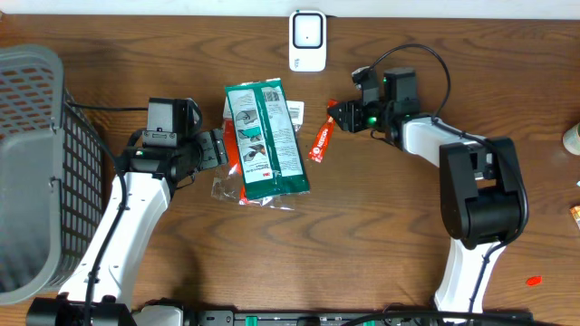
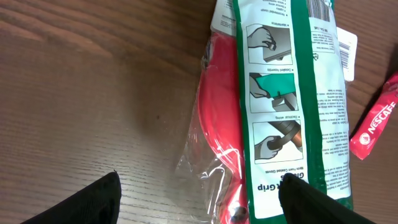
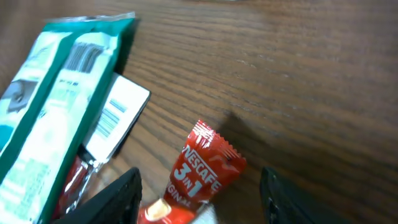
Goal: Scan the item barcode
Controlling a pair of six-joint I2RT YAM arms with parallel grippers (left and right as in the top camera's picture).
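A green-and-white glove package (image 1: 265, 140) lies flat at the table's middle, on top of a red item in a clear bag (image 2: 217, 99). A white tag with a barcode (image 3: 115, 118) sticks out from under the package. My left gripper (image 1: 217, 149) is open at the package's left edge, one finger over bare wood and the other over the package (image 2: 292, 93). A red Nescafe sachet (image 1: 320, 142) lies just right of the package. My right gripper (image 3: 199, 186) is open, and the sachet (image 3: 202, 171) lies on the table between its fingers, touching neither.
A white barcode scanner (image 1: 307, 40) stands at the back edge of the table. A grey wire basket (image 1: 27, 163) fills the left side. Small items sit at the right edge (image 1: 573, 138), with a red scrap (image 1: 533, 281) near the front right.
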